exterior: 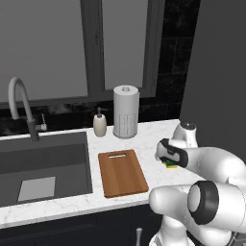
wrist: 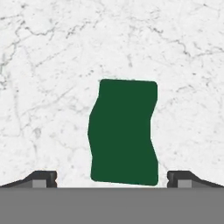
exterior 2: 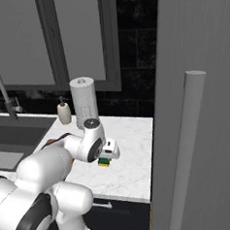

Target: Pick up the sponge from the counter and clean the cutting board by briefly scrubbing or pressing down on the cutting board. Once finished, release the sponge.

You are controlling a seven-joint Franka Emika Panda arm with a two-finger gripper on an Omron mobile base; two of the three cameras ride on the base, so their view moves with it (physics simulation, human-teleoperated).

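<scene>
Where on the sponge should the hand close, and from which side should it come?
From straight above. The sponge lies flat on the counter, green top up, with bare stone around it. In the hand view it sits between the two spread fingertips, its long axis running away from them, so they would close on its two long side faces, about mid-length. The hand is open.
</scene>
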